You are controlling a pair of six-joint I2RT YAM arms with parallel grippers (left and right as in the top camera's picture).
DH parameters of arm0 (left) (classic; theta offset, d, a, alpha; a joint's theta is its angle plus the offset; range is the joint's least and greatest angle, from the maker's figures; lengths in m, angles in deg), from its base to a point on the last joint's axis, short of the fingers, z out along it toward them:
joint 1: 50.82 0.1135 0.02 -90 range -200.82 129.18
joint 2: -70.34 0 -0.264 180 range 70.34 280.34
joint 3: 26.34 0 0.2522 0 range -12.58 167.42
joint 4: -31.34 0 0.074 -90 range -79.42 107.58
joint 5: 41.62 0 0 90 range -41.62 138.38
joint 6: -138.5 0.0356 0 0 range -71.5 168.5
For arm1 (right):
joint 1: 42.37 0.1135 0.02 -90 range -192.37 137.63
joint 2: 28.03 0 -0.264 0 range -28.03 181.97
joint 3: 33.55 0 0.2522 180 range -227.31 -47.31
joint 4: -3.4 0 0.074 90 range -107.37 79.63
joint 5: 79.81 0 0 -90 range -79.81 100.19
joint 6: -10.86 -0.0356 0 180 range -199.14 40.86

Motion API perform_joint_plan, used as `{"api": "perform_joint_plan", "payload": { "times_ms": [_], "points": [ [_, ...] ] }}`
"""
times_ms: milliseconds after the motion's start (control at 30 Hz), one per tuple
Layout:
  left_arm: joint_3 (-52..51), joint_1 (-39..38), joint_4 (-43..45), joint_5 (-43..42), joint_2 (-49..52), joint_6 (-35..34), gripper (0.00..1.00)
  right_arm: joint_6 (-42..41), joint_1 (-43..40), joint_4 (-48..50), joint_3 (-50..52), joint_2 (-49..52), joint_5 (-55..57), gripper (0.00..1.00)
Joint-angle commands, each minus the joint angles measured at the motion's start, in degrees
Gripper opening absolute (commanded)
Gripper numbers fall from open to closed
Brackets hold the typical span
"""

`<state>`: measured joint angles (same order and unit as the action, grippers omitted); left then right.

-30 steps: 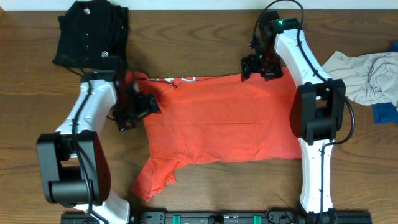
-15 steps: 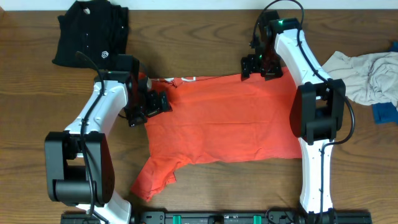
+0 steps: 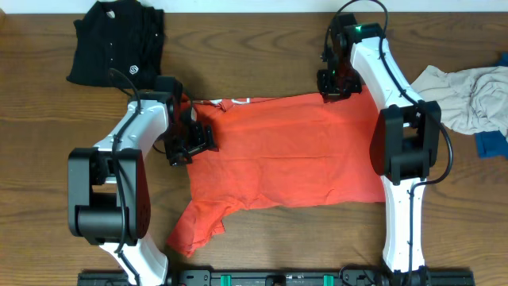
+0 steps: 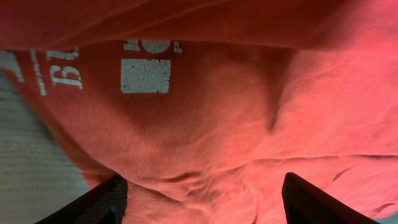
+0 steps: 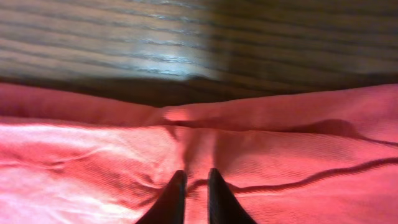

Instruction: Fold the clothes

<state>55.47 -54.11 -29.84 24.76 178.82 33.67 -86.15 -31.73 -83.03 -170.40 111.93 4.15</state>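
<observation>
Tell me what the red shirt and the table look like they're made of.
Red T-shirt: soft matte knit, probably cotton; it creases and shows a fine weave in the right wrist view. Table: brown wood or wood-look laminate, slight sheen, visible grain.

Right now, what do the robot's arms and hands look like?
The left arm and the right arm have smooth white shells with chunky black joints. Thin black cables loop along them, and a small green light glows on the right one. The left hand and right hand are black, each with two dark fingers.
</observation>
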Motion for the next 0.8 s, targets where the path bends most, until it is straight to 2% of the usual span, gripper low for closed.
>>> {"api": "perform_joint_plan", "payload": {
  "times_ms": [0, 200, 467, 767],
  "points": [
    [-0.3, -0.1, -0.1, 0.7, 1.2, 1.3, 0.79, -0.5, 0.1, -0.4, 0.3, -1.3, 4.1, 0.05],
    [-0.3, -0.1, -0.5, 0.7, 3.5, 1.3, 0.79, -0.7, 0.2, -1.1, 0.4, -1.3, 4.7, 0.01],
    [-0.3, -0.1, -1.1, 0.8, 5.2, 1.6, 0.78, -0.7, 0.0, -0.5, 4.0, -1.3, 4.5, 0.01],
    [-0.3, 0.0, -2.7, 7.3, 5.7, 1.4, 0.78, -0.7, -2.6, 2.5, 9.4, -1.3, 4.8, 0.01]
  ]
}}
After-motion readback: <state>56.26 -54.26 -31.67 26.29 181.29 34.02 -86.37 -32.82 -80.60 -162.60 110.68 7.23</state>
